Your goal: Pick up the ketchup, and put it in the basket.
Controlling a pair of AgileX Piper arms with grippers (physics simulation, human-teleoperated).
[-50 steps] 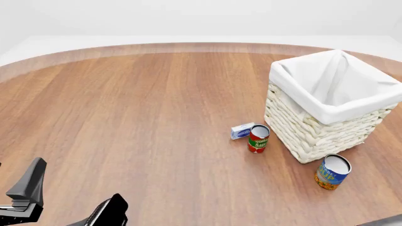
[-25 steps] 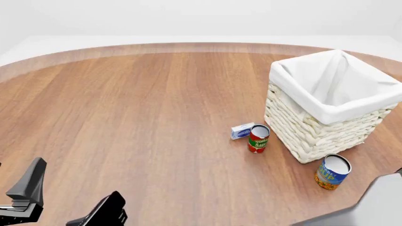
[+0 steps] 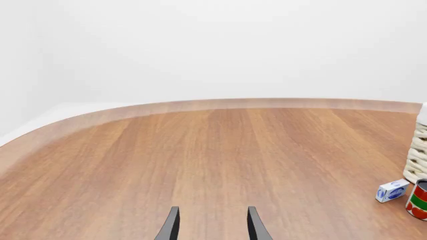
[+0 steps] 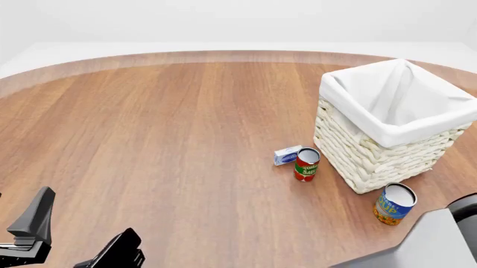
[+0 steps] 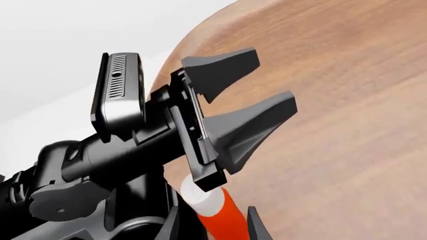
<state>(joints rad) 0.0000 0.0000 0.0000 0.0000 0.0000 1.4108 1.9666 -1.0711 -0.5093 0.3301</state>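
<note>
1. At far left my left gripper hangs low over the table, jaws wide apart and holding nothing
2. The ketchup is out of the front view; only the right wrist view shows it, white cap up between the fingers of my right gripper, which stand apart with gaps on both sides, so it is not gripped yet
3. I judge it light, stiff plastic, smooth and likely slippery, so I'd take the red body below the cap, across its width
4. The basket sits open-topped at far right, well apart from the bottle
5. Against half a second ago, the right arm reaches further into the bottom right corner and the left gripper's nearer finger sits slightly lower; the basket has not moved
</note>
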